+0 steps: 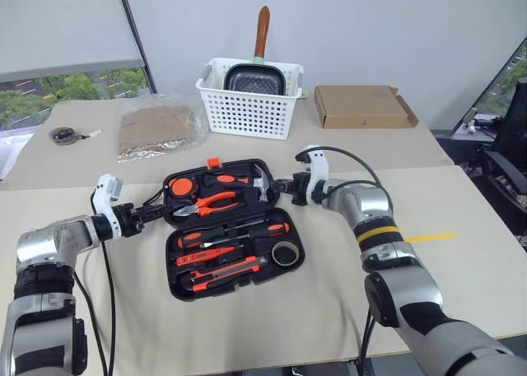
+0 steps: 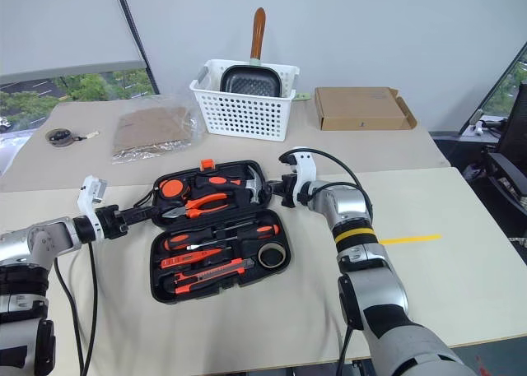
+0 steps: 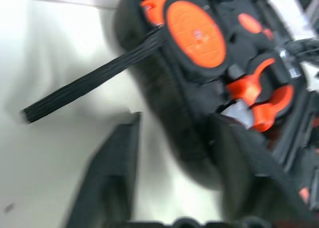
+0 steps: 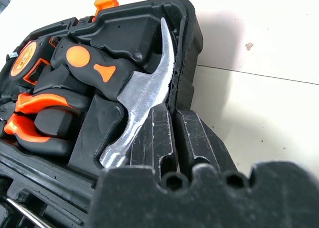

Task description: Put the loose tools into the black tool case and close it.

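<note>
Left eye view: black tool case [image 1: 235, 228] lies open on the tan table [image 1: 461, 269], tools tucked inside.
Left gripper [image 1: 156, 213], fingers partly apart, sits at the case's left edge by the black cord [image 3: 89, 81]; right gripper [image 1: 284, 187] pinches the right rim beside the hammer [image 4: 144, 93]. Behind: foil bag [image 1: 156, 127], white basket [image 1: 251, 96] with a pan [image 1: 255, 78], cardboard box [image 1: 362, 106], window.

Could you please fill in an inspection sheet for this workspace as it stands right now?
Surface: beige table, bare near the front.
Job's things: black plastic tool case lies open; screwdrivers, utility knife and tape roll sit in its recesses.
Clutter: white slotted basket holding a pan, cardboard box, foil bag.
Grippers: left gripper at the case's left edge; right gripper shut on the case's right rim.
Cables: black cables along both arms.
Surroundings: windows, grey wall.
</note>
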You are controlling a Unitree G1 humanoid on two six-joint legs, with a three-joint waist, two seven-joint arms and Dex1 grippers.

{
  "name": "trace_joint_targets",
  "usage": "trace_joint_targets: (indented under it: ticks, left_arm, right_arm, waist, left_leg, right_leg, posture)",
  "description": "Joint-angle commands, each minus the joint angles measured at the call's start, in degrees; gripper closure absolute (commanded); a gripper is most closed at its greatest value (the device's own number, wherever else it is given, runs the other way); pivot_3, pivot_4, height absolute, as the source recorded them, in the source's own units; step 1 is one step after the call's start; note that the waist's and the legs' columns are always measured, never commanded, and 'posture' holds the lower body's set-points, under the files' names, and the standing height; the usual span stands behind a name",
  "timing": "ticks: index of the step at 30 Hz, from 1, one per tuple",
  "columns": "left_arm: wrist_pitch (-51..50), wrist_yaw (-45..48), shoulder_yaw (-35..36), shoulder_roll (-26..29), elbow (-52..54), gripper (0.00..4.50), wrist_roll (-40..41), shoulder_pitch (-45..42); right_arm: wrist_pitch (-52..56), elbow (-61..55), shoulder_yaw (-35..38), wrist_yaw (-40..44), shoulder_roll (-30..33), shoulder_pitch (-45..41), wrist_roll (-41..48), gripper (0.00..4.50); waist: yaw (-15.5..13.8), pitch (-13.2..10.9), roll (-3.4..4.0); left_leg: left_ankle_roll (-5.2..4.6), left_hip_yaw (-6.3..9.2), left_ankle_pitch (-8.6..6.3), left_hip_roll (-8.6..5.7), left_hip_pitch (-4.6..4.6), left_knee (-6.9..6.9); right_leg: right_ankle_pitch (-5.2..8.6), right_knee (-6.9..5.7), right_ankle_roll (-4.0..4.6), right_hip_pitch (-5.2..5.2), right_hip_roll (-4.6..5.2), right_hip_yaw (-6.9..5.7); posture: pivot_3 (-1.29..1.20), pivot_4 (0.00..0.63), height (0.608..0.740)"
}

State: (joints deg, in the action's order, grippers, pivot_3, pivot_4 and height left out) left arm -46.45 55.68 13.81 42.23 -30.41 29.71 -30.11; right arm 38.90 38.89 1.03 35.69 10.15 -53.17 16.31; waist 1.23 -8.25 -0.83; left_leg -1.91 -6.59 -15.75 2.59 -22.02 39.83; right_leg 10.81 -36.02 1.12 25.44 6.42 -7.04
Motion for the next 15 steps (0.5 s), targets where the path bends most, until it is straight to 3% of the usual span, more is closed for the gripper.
trace_joint_targets:
  ticks: [1, 3, 9, 15]
  left_arm:
    - [-0.21, -1.51, 1.59, -0.23, 1.45, 3.91, 0.42, -0.31]
    - [0.02, -1.96, 2.24, -1.00, 1.64, 4.47, 0.91, -0.78]
    - [6.51, -4.55, 2.98, -4.51, 1.41, 4.47, 0.03, -5.50]
    - [14.33, -4.76, 1.22, -7.52, -1.46, 4.47, -2.90, -11.97]
  right_arm:
    - [-3.11, -0.86, 0.99, -0.02, 0.33, -1.51, -0.22, 4.50]
    - [-4.10, -1.06, 1.46, 0.09, 0.18, -1.46, -0.03, 4.50]
    - [-11.14, 0.94, 4.51, 0.80, 0.61, -3.91, 1.26, 4.50]
    - [-18.87, 5.31, 6.40, 3.52, 1.59, -6.36, 1.31, 4.50]
  waist:
    - [-0.04, 0.00, 0.00]
    - [-0.13, 0.00, 0.00]
    - [-0.71, -0.04, -0.05]
    - [-0.36, -0.06, -0.09]
  left_leg:
    - [0.01, 0.00, 0.00, 0.00, 0.00, 0.00]
    - [0.03, 0.00, 0.02, -0.01, 0.04, 0.00]
    - [0.12, 0.09, 0.25, -0.01, -0.06, 0.00]
    - [0.08, -0.01, 0.45, -0.05, -0.63, -0.01]
  right_leg:
    - [0.00, 0.01, 0.00, 0.00, 0.00, 0.00]
    - [0.01, 0.03, -0.01, -0.01, 0.02, 0.01]
    - [0.08, 0.07, -0.14, 0.08, 0.03, -0.03]
    - [-0.37, -0.09, 0.26, 0.67, -0.03, -0.01]
  posture:
    - [0.00, 0.150, 0.700]
    - [0.00, 0.150, 0.700]
    - [0.00, 0.150, 0.700]
    - [0.00, 0.150, 0.700]
